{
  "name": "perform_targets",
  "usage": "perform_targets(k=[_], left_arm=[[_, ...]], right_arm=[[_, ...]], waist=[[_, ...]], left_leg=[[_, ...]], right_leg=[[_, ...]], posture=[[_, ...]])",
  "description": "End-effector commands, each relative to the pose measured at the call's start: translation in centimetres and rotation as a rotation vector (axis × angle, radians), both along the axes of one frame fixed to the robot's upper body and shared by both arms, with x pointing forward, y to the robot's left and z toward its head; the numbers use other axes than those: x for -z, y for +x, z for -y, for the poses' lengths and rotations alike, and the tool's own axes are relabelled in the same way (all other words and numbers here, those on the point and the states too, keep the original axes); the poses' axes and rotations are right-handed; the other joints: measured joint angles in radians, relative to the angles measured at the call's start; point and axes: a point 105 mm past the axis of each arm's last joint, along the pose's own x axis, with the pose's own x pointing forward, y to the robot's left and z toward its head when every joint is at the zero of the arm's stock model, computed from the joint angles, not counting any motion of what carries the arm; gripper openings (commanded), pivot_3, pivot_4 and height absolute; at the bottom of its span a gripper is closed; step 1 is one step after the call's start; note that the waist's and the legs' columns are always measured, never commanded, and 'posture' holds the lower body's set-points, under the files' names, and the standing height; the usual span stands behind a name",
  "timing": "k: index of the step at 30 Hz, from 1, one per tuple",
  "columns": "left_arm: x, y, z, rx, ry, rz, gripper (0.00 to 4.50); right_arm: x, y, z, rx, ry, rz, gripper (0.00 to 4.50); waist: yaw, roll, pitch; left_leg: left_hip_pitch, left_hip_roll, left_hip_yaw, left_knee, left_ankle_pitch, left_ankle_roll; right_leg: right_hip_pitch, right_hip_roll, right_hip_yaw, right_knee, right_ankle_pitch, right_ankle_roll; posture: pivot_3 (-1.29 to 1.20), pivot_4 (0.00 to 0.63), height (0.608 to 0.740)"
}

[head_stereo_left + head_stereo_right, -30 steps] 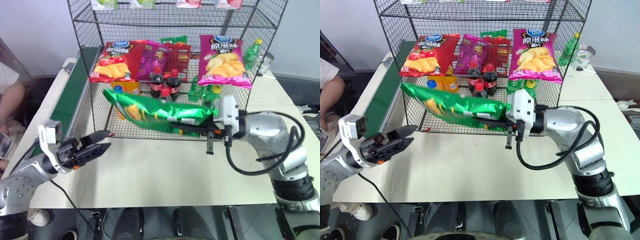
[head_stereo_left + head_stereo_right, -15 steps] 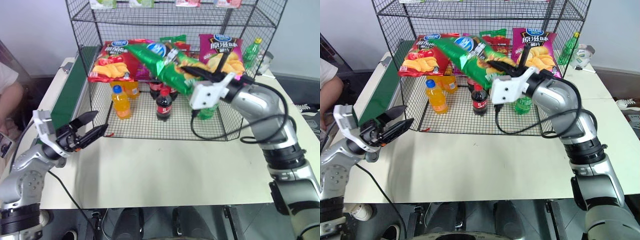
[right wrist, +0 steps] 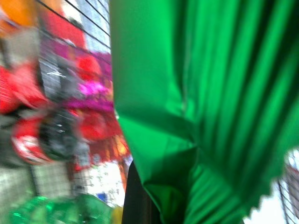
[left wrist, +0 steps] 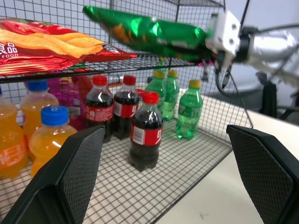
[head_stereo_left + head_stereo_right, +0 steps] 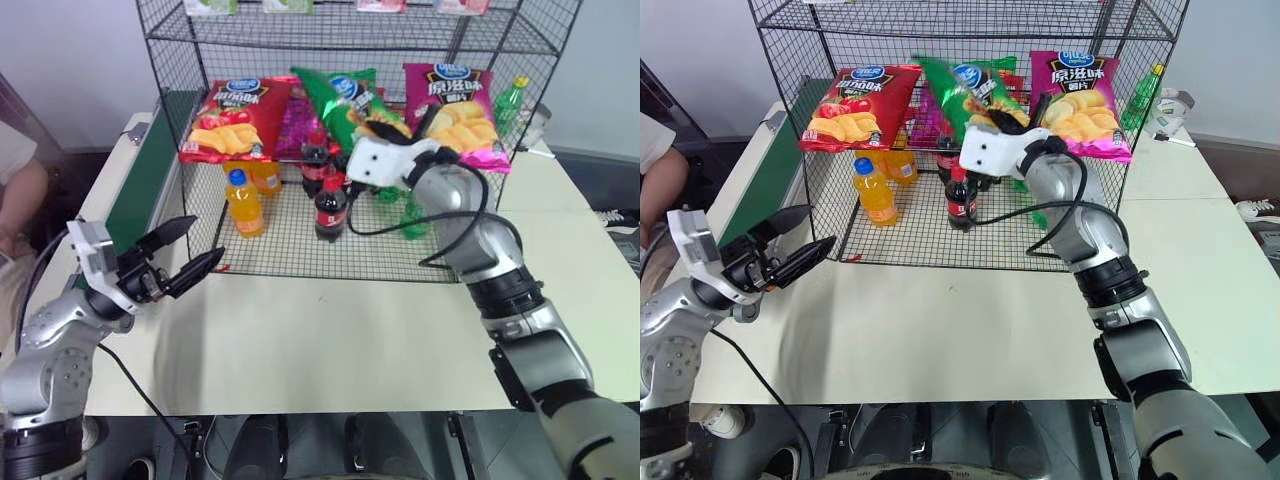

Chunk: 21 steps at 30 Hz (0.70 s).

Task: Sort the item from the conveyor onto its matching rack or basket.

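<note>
At the far left a long, narrow dark green conveyor belt with pale cream side rails [image 5: 140,185] runs along the edge of the smooth off-white bench [image 5: 330,340]. Just beside it hovers the left gripper [image 5: 188,250], its two black textured jaws spread wide with nothing between them, pointing toward the tall black wire-grid shelving unit [image 5: 330,250]. On the rack's middle tier lies a glossy red chip bag [image 5: 232,120] with a blue oval logo, white lettering and pictures of tomatoes and crisps; the left wrist view catches the word "FOOD" on its edge. Beneath it on the bottom grid stand orange soda bottles with blue caps [image 5: 240,203], then dark cola bottles with red caps and red labels [image 5: 329,205]. Above the colas, the large shiny green crinkled foil chip bag with a blue oval logo [image 5: 338,100] is held tilted in the air above the middle tier between the red bag and a magenta one, pinched at its lower end by the pressed-together jaws of the right gripper [image 5: 372,128], whose white housing sits right at the shelf front. Green plastic bottles [image 4: 188,109] stand below. Further right, the magenta chip bag [image 5: 460,110] bears white Chinese characters and pale crisps.
</note>
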Motion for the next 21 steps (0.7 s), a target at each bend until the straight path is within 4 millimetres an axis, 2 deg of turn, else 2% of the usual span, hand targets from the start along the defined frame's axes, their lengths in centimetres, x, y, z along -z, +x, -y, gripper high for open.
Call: perform_targets(k=[1, 7, 12, 21], left_arm=[[-0.9, -0.5, 0.6, -0.005, 0.041, 0.059, 4.44], [-0.5, -0.3, 1.0, -0.011, 0.056, 0.059, 4.44], [-0.5, -0.2, 1.3, -0.005, 0.061, 0.06, 4.44], [-0.7, -0.2, 1.3, -0.018, 0.053, 0.064, 4.44]], right_arm=[[-1.3, 0.2, 0.6, 0.053, 0.026, 0.04, 0.0], [-0.1, 0.3, -1.2, 0.048, 0.084, -0.016, 0.0], [-0.3, -0.1, -2.7, 0.0, 0.109, -0.042, 0.0], [-0.3, -1.9, -2.2, -0.004, 0.141, -0.097, 0.0]], waist=[[-0.002, 0.0, 0.0], [-0.002, 0.0, 0.0], [-0.002, 0.0, 0.0], [-0.002, 0.0, 0.0]], left_leg=[[0.0, 0.0, 0.0, 0.0, 0.0, 0.0], [0.0, 0.0, 0.0, 0.0, 0.0, 0.0], [0.0, 0.0, 0.0, 0.0, 0.0, 0.0], [-0.001, 0.0, 0.0, 0.0, 0.0, 0.0]], right_leg=[[0.0, 0.0, 0.0, 0.0, 0.0, 0.0], [0.0, 0.0, 0.0, 0.001, 0.0, 0.0], [-0.001, 0.0, 0.0, 0.002, 0.0, 0.0], [-0.002, 0.001, 0.0, 0.003, 0.0, 0.0]], posture=[[0.0, 0.15, 0.739], [0.0, 0.15, 0.739], [0.0, 0.15, 0.739], [0.0, 0.15, 0.739]])
